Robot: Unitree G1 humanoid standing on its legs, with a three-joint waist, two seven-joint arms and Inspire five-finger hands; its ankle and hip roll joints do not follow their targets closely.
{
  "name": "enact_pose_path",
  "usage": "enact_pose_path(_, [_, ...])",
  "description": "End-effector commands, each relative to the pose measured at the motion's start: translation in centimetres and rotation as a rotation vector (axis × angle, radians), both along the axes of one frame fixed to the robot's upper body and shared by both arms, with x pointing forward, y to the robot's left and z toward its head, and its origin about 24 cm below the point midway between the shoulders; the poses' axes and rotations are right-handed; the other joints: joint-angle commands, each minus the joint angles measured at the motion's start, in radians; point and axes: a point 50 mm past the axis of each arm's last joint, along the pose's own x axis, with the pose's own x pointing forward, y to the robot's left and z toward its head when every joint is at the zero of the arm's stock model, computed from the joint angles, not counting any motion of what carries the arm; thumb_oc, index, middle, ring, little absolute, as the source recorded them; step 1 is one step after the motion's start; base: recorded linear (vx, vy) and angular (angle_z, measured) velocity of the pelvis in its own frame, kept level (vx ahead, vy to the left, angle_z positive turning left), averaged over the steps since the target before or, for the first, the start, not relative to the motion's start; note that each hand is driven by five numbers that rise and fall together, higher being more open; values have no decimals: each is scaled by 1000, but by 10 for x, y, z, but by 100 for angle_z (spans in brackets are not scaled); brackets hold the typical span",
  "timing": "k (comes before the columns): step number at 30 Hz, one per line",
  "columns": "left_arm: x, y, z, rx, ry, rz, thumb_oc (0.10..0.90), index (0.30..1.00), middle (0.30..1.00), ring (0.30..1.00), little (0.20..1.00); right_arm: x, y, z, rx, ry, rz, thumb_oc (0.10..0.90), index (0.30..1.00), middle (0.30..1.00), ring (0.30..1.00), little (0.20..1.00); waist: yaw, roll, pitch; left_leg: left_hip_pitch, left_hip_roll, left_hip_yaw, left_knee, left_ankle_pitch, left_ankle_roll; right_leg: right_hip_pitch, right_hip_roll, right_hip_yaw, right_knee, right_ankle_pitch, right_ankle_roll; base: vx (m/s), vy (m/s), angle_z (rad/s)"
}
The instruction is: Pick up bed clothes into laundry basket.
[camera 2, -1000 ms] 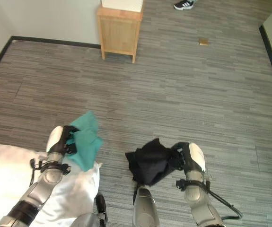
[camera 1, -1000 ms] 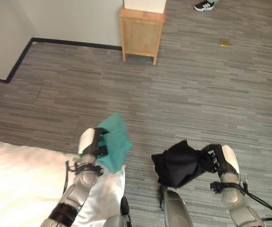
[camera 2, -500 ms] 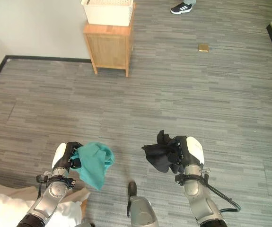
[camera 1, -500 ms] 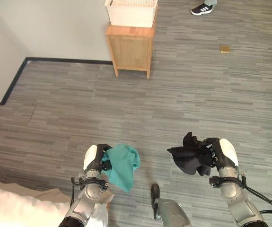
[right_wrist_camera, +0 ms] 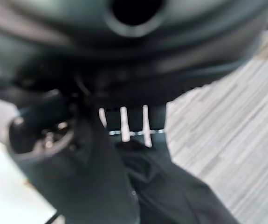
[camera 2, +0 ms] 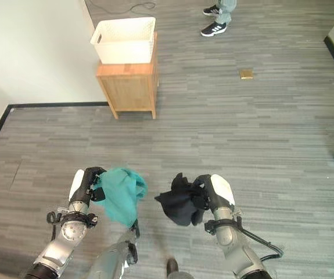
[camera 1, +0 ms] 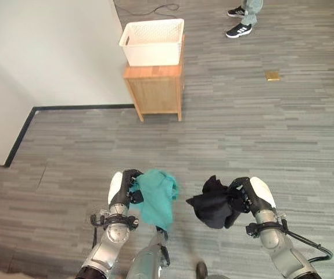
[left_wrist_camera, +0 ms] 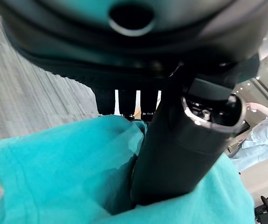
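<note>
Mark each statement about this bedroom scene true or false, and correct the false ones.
1. The left hand holds a teal cloth. True.
2. The right hand is open and holds nothing. False: it is shut on a black cloth.
3. The white basket sits on the floor. False: it stands on a small wooden cabinet.
4. Clothes are piled in the basket. False: none show above its rim.
5. A person's shoes show on the floor beyond the cabinet. True.
</note>
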Motion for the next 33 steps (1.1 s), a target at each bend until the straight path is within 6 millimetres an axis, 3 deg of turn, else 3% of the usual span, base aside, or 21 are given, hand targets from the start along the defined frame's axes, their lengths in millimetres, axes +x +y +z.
enact_pose_path(1, [21, -4, 48, -16, -257, -11, 400, 300, 300, 300, 300, 28, 5, 53, -21, -261, 67, 400, 300, 300, 300, 300, 32, 5, -83, 20, 65, 44, -25, 153, -37, 42, -57, -9, 4, -78, 107, 762, 52, -37])
enact_pose_path(2, [22, -4, 46, 1, -245, -23, 400, 300, 300, 300, 300, 22, 9, 44, -10, -227, 62, 400, 300, 300, 300, 300, 35, -34, -112, 51, 37, 50, -15, 139, -4, 39, -96, -26, 94, -43, 140, 602, 40, -28])
enact_pose_path(4, [22, -4, 47, 8, -244, -31, 400, 300, 300, 300, 300, 21, 10, 41, -6, -222, 61, 400, 300, 300, 300, 300, 38, -43, -120, 70, 28, 58, -18, 126, 9, 16, -105, -28, 164, -10, 161, 477, 55, -7])
enact_pose_path(5, [25, -7, 51, 29, -261, -53, 400, 300, 300, 300, 300, 20, 12, 42, -4, -234, 57, 400, 300, 300, 300, 300, 14, -63, -110, 142, -14, 53, -20, 74, 39, -79, -128, -10, 411, 169, 229, 411, 70, 0])
enact_pose_path(6, [25, -7, 52, 29, -262, -52, 400, 300, 300, 300, 300, 20, 12, 42, -4, -235, 57, 400, 300, 300, 300, 300, 19, -58, -110, 140, -7, 57, -22, 79, 39, -85, -122, -4, 412, 174, 228, 596, 78, 7])
enact_pose_path(7, [30, -10, 57, 56, -284, -72, 400, 300, 300, 300, 300, 22, 13, 46, 7, -261, 47, 400, 300, 300, 300, 300, -18, -48, -94, 209, -17, 32, -27, 24, 51, -200, -117, 13, 573, 231, 232, 469, 62, 30])
enact_pose_path(10, [37, -15, 65, 60, -318, -86, 400, 300, 300, 300, 300, 23, 11, 56, 34, -319, 19, 400, 300, 300, 300, 300, -66, -17, -65, 274, -14, -28, -27, -19, 54, -350, -62, 27, 661, 152, 178, 362, 23, 65])
enact_pose_path(13, [44, -26, 73, 57, -346, -120, 400, 300, 300, 300, 300, 20, -1, 67, 75, -408, -68, 400, 300, 300, 300, 300, -147, -7, -40, 344, -24, -116, -27, -64, 39, -472, 39, 48, 491, 34, 115, 514, -122, 101])
enact_pose_path(15, [43, -28, 72, 57, -345, -131, 400, 300, 300, 300, 300, 17, -6, 70, 75, -426, -95, 400, 300, 300, 300, 300, -174, -15, -36, 371, -35, -148, -27, -86, 36, -462, 57, 63, 380, 46, 106, 432, -161, 136])
enact_pose_path(16, [43, -30, 71, 58, -339, -144, 400, 300, 300, 300, 300, 14, -14, 77, 66, -471, -139, 400, 300, 300, 300, 300, -192, -32, -47, 409, -51, -174, -27, -127, 27, -494, 58, 74, 220, 95, 107, 487, -181, 114])
enact_pose_path(18, [43, -24, 69, 64, -329, -125, 400, 300, 300, 300, 300, 14, -17, 90, 40, -539, -156, 400, 300, 300, 300, 300, -200, -32, -53, 467, -42, -181, -27, -176, 14, -516, 26, -48, 110, 171, 131, 482, -183, 66])
enact_pose_path(19, [43, -24, 69, 63, -328, -125, 400, 300, 300, 300, 300, 14, -17, 90, 40, -538, -155, 400, 300, 300, 300, 300, -202, -31, -52, 468, -41, -183, -27, -177, 14, -513, 26, -51, 107, 172, 131, 460, -167, 15])
enact_pose_path(20, [40, -16, 68, 76, -324, -110, 400, 300, 300, 300, 300, 20, -18, 108, 4, -626, -159, 400, 300, 300, 300, 300, -189, -36, -61, 525, -36, -163, -27, -216, 0, -547, -4, -217, 80, 202, 144, 442, -174, -8])
enact_pose_path(21, [38, -14, 68, 81, -325, -104, 400, 300, 300, 300, 300, 23, -16, 121, -13, -684, -146, 400, 300, 300, 300, 300, -186, -39, -66, 555, -35, -159, -27, -237, -3, -554, -17, -267, 82, 211, 141, 551, -217, -30])
enact_pose_path(26, [32, -20, 60, 55, -312, -107, 400, 300, 300, 300, 300, 25, -10, 166, -37, -911, -104, 400, 300, 300, 300, 300, -189, -21, -124, 632, 25, -184, 69, -271, -32, -444, 17, -246, 48, 227, 102, 398, -169, 19])
enact_pose_path(27, [32, -21, 60, 44, -313, -113, 400, 300, 300, 300, 300, 25, -10, 169, -37, -916, -98, 400, 300, 300, 300, 300, -191, -24, -121, 609, 38, -182, 145, -243, -39, -424, 16, -245, 40, 224, 94, 342, -310, 14])
enact_pose_path(28, [32, -26, 62, 21, -316, -123, 400, 300, 300, 300, 300, 29, -6, 187, -22, -994, -73, 400, 300, 300, 300, 300, -158, -40, -86, 463, 81, -194, 496, -100, -74, -334, 20, -228, 20, 197, 53, 126, -235, 5])
enact_pose_path(29, [33, -25, 63, 22, -321, -123, 400, 300, 300, 300, 300, 30, -6, 188, -20, -999, -74, 400, 300, 300, 300, 300, -165, -46, -86, 437, 77, -204, 518, -97, -75, -344, 14, -235, 19, 204, 50, 221, -303, 11])
enact_pose_path(30, [34, -26, 64, 13, -327, -119, 400, 300, 300, 300, 300, 35, 0, 199, -14, -1035, -46, 400, 300, 300, 300, 300, -139, -64, -68, 376, 66, -223, 699, -53, -83, -315, 7, -228, 21, 195, 29, 222, -184, -13])
enact_pose_path(31, [35, -28, 67, -2, -339, -109, 400, 300, 300, 300, 300, 45, 9, 220, -31, -1090, 12, 400, 300, 300, 300, 300, -93, -90, -51, 247, 48, -212, 838, -82, -61, -264, -2, -203, 8, 171, 18, 242, -169, -29])
enact_pose_path(33, [37, -27, 69, -16, -344, -98, 400, 300, 300, 300, 300, 53, 16, 242, -84, -1121, 76, 400, 300, 300, 300, 300, -52, -105, -46, 165, 56, -182, 782, -95, -52, -239, -25, -179, 5, 159, 24, 229, 1, -57])
